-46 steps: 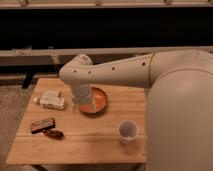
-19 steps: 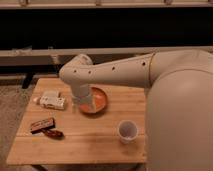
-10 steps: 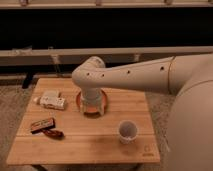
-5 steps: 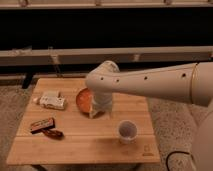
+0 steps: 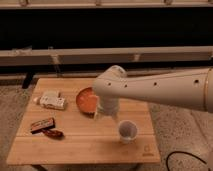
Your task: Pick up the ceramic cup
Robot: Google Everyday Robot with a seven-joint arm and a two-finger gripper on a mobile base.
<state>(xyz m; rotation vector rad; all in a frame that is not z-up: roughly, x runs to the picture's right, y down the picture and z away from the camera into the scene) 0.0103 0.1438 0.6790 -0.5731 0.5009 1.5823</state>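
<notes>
The ceramic cup [image 5: 127,131] is small and white with a pale inside. It stands upright on the wooden table [image 5: 80,145], front right of the middle. My white arm reaches in from the right. Its gripper [image 5: 105,111] hangs down over the right edge of the orange bowl [image 5: 86,100], up and to the left of the cup and apart from it. The arm hides part of the bowl.
A white packet [image 5: 52,100] lies at the table's left. A brown snack bar [image 5: 42,124] and a dark red object [image 5: 53,133] lie front left. A dark shelf unit [image 5: 105,30] stands behind the table. A cable [image 5: 180,157] lies on the floor at right.
The arm has swung right across the table. The gripper has gone from left of the bowl to its right edge, nearer the cup. The cup and other objects have not moved.
</notes>
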